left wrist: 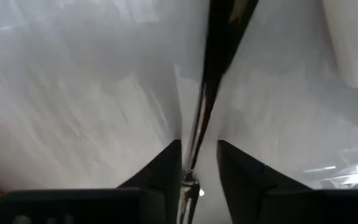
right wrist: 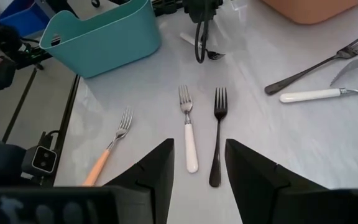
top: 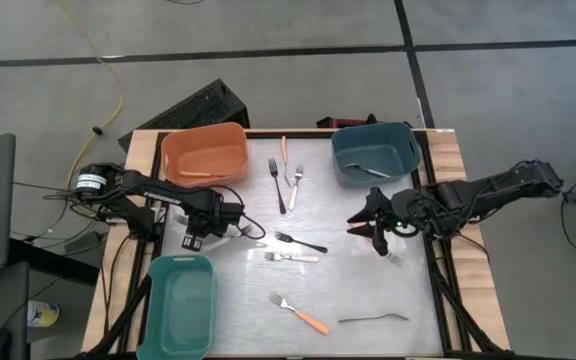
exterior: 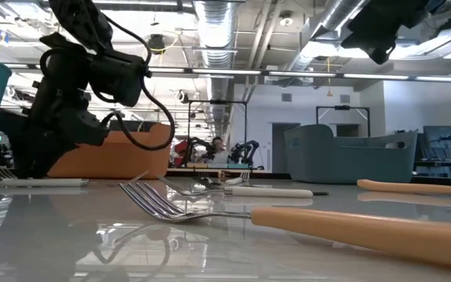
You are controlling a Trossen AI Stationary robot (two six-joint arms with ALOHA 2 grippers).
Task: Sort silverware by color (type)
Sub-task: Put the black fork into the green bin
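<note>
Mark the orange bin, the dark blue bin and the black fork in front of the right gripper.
orange bin (top: 204, 152), high view, on its inside floor.
dark blue bin (top: 372, 150), high view, on a bare part of its floor.
black fork (right wrist: 217, 143), right wrist view, midway along its handle.

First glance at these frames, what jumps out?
Forks lie scattered over the table, with an orange bin and a grey-blue bin at the far edge and a teal bin near the left corner. The left gripper is down at the tabletop, a slim dark utensil between its fingers.
</note>
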